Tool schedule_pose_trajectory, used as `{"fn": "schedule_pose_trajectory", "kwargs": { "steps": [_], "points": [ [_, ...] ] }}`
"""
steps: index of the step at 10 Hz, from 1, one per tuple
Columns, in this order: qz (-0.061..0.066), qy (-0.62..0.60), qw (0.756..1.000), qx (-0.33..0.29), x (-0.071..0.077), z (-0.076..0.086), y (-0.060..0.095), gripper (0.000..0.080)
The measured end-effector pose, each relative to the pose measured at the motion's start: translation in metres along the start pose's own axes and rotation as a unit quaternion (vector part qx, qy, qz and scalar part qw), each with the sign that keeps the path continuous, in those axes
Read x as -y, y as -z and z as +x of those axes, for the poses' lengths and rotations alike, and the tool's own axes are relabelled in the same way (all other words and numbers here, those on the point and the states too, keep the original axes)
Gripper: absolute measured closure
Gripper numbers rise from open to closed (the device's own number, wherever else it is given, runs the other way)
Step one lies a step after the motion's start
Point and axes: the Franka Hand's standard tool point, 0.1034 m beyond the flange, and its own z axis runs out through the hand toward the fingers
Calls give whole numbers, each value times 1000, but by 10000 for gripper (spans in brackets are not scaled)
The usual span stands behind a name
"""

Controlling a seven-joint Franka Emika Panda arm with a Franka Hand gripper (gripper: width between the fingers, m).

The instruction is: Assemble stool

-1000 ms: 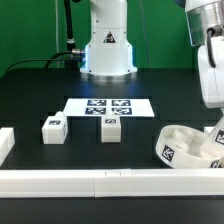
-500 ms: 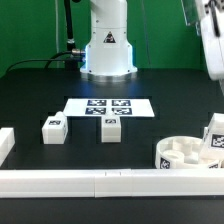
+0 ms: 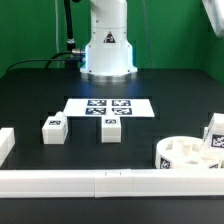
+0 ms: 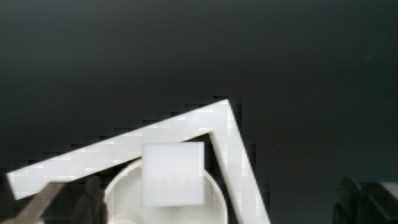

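Well, claw (image 4: 199,205) stands apart, empty; seat (image 3: 190,160) looks like stiff, light, slick plastic, so grip across its rim wall. Blocky legs (image 3: 53,128): pinch flat sides.

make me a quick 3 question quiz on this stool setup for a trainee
1. How many legs stand close by the marker board, away from the seat?
2. True or false: the seat rests on the marker board.
3. In the exterior view, the seat lies toward the: A) left B) middle C) right
Key: 1 two; 2 false; 3 C
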Motion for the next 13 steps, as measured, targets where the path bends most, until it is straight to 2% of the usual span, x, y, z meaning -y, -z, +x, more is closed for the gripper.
{"fn": "schedule_pose_trajectory", "kwargs": {
  "steps": [1, 2, 4, 5, 7, 9, 11, 12, 13],
  "points": [
    [-3, 47, 999, -1, 0, 5, 0, 151],
    [-9, 114, 993, -4, -2, 23, -1, 151],
    [-16, 248, 969, 1, -8, 65, 27, 151],
    [-12, 274, 962, 0, 1, 82, 36, 151],
    [-15, 256, 966, 0, -4, 76, 31, 151],
    [-15, 263, 965, 0, -3, 79, 32, 151],
    [-51, 375, 925, 27, -9, 107, 41, 151],
    [-74, 419, 904, 44, -9, 116, 46, 151],
    [-70, 432, 898, 45, -2, 120, 49, 151]
  ]
}}
